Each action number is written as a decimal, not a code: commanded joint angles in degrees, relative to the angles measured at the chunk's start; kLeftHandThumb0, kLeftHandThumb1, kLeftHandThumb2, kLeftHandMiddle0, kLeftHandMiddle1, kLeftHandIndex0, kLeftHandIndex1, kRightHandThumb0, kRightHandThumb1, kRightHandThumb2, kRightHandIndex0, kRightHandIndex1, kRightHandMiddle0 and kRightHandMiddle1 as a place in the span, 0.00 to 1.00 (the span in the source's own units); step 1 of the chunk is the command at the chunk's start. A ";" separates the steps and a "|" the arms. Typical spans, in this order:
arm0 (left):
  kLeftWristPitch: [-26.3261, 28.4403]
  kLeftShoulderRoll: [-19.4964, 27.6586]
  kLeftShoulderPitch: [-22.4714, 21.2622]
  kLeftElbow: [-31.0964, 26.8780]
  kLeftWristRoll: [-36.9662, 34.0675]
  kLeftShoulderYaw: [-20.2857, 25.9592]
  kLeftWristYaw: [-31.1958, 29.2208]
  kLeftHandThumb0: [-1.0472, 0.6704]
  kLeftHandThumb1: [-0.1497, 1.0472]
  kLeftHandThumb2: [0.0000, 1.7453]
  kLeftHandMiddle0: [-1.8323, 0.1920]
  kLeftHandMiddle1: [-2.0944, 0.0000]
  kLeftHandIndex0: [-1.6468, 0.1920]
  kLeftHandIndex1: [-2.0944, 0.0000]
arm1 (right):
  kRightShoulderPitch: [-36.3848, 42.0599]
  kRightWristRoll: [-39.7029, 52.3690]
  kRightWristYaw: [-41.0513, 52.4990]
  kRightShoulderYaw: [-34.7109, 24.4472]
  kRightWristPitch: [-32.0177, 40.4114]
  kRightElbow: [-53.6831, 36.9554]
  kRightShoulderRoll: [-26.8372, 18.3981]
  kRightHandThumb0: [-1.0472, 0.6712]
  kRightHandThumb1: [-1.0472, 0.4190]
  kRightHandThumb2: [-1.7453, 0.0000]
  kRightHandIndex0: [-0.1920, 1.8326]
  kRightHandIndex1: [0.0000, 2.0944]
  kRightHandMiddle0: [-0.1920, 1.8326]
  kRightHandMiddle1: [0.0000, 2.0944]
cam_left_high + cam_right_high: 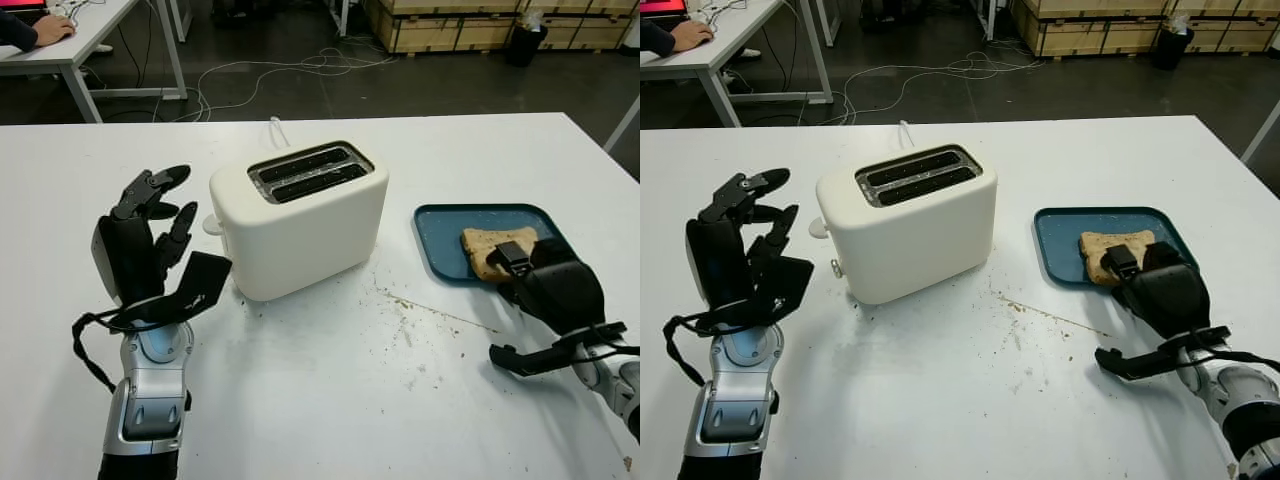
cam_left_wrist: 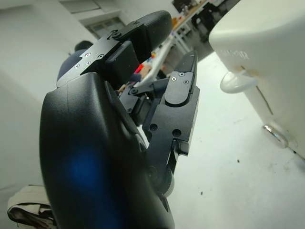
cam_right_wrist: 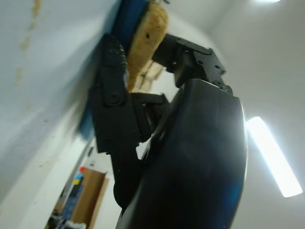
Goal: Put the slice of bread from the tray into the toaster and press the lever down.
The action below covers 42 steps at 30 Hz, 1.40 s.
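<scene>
We are at the pick-up step: our right hand (image 1: pixel 535 275) is down at the near edge of the blue tray (image 1: pixel 440 228) on the right of the bench (image 1: pixel 320 400), its fingers closing around the slice of bread (image 1: pixel 490 245). In the right wrist view the slice (image 3: pixel 145 33) sits between a finger below and the others above, so we judge it grasped, though not yet lifted; part of it looks to be touching the tray. The tray holds nothing else besides that slice.

Our left hand (image 1: pixel 150 240) stands raised to the left of the toaster (image 1: pixel 300 215), holding nothing, its fingers released. The lever (image 2: pixel 238 81) juts from the toaster's left end, just beside that hand, and is not yet pressed.

Both toaster slots (image 1: pixel 305 172) lie bare, nothing in them. Next we need to lift the slice clear, carry it left, turn it edge-down and line it up with a slot.
</scene>
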 commanded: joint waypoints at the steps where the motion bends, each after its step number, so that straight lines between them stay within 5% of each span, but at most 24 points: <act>1: -1.03 0.52 -0.17 0.38 0.63 0.17 0.50 0.56 0.89 0.03 0.56 0.46 0.44 0.79 | 0.86 -2.74 0.36 2.09 1.95 0.72 -0.30 0.29 0.09 0.69 0.87 0.83 0.33 0.83; 8: -1.07 0.27 -0.10 0.45 0.22 0.06 0.30 0.55 0.89 0.03 0.56 0.46 0.44 0.79 | 0.34 -1.58 0.90 3.02 0.55 0.46 -1.23 0.34 0.09 0.64 0.87 0.83 0.30 0.83; 17: -0.70 0.05 0.09 0.32 1.01 -0.16 0.12 0.55 0.89 0.02 0.57 0.47 0.45 0.79 | -1.27 -0.08 -2.14 1.57 -2.69 -1.07 -2.84 0.35 0.09 0.70 0.87 0.83 0.17 0.83; 21: -0.60 -0.25 0.07 0.30 1.26 -0.20 0.25 0.55 0.89 0.02 0.57 0.47 0.44 0.79 | -2.91 5.08 2.36 -1.42 -9.31 -2.47 -4.29 0.34 0.09 0.70 0.87 0.83 0.15 0.83; 30: -0.07 -0.32 0.01 0.06 1.36 -0.21 -0.11 0.56 0.89 0.02 0.57 0.46 0.45 0.79 | -4.15 11.97 14.03 -9.82 -16.27 -13.90 -7.99 0.31 0.09 0.64 0.64 0.83 0.12 0.83; 35: 0.20 -0.15 0.07 0.15 2.10 -0.27 0.10 0.55 0.89 0.02 0.56 0.48 0.44 0.80 | -6.47 8.42 13.37 -13.10 -16.43 -20.04 -10.74 0.32 0.09 0.63 0.15 0.83 0.10 0.83; 42: 0.35 -0.22 0.22 -0.04 1.92 -0.42 -0.10 0.55 0.89 0.02 0.56 0.49 0.44 0.80 | -16.80 15.25 20.04 -14.97 -26.34 -15.69 -9.68 0.32 0.09 0.71 0.10 0.83 0.10 0.83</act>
